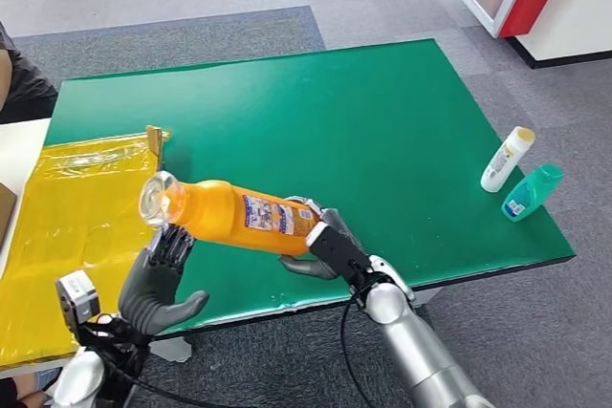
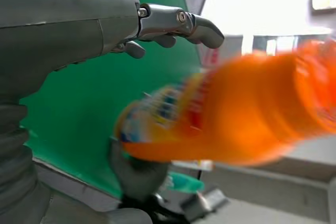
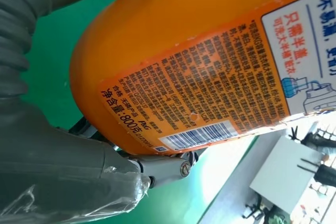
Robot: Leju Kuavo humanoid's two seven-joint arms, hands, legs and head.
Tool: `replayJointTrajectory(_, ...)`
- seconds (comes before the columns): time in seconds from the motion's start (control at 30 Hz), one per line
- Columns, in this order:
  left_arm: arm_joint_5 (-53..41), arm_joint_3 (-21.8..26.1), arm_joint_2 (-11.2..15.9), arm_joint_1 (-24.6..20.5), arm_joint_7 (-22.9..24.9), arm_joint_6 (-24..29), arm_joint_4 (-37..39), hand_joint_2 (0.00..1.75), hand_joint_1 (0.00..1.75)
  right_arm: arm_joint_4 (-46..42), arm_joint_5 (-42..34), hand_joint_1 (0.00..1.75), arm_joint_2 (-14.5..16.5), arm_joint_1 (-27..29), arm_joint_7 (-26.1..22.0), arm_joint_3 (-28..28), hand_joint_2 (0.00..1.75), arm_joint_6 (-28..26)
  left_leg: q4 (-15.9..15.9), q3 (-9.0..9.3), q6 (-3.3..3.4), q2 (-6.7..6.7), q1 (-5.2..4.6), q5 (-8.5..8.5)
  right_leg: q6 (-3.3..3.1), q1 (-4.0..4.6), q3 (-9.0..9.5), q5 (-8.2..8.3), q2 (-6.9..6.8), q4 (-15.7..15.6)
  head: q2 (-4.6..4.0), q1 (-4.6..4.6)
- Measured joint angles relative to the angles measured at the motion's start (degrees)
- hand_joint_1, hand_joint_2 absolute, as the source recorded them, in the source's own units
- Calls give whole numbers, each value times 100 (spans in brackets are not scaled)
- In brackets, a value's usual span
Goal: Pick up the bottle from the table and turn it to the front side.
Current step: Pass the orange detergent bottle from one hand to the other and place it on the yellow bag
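While the right hand (image 1: 328, 241) is gripping the base end of the tall orange plastic bottle (image 1: 230, 217), that bottle is lying nearly level in the air above the near edge of the green table mat (image 1: 346, 112), its clear cap pointing toward the yellow plastic sheet (image 1: 65, 207). Its back label with small print and a barcode is facing the right wrist camera. The left hand (image 1: 159, 279) is waiting just under the bottle's neck, fingers spread and holding nothing. A white bottle (image 1: 507, 159) and a teal bottle (image 1: 532, 191) are standing side by side at the mat's far right.
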Motion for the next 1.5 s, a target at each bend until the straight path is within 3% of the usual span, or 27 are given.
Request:
replayJointTrajectory(0.2,104,-513,-1,-622,245,238,30,175,0,593,393,175,245,-70,-127,184,175,-158,0,1,-5,1,0,5,-6,1,-3,6,1,1,0,0)
replayJointTrajectory(0.43,119,-618,-1,-843,292,379,30,175,4,886,576,175,343,-25,-133,395,175,-274,0,-1,-6,2,0,4,-6,1,-6,3,1,1,0,0)
replayJointTrajectory(0.57,124,-626,-1,-871,292,397,30,175,171,967,596,175,355,5,-129,438,175,-275,0,-1,-6,2,0,3,-6,1,-6,3,1,0,0,0)
replayJointTrajectory(1.27,-4,-690,-3,-867,366,543,30,175,175,842,620,175,319,209,-62,511,175,-292,0,-1,-6,2,0,3,-6,1,-5,3,1,0,0,-1)
replayJointTrajectory(1.3,-4,-690,-3,-868,366,543,30,175,175,838,620,167,318,211,-62,511,175,-292,0,-1,-6,2,0,3,-6,1,-5,3,1,0,0,-1)
replayJointTrajectory(1.4,-4,-692,-3,-868,365,543,30,175,175,818,620,36,313,216,-62,511,175,-292,0,-1,-6,2,0,3,-6,1,-5,3,1,0,0,0)
replayJointTrajectory(1.43,-6,-692,-3,-868,365,545,30,175,175,810,620,0,311,219,-62,511,175,-292,0,-1,-6,2,0,3,-6,1,-5,3,1,0,0,0)
replayJointTrajectory(1.5,-39,-692,-3,-866,368,578,19,175,175,772,616,0,306,236,-53,503,175,-305,0,-1,-6,2,0,4,-6,1,-5,3,1,0,0,0)
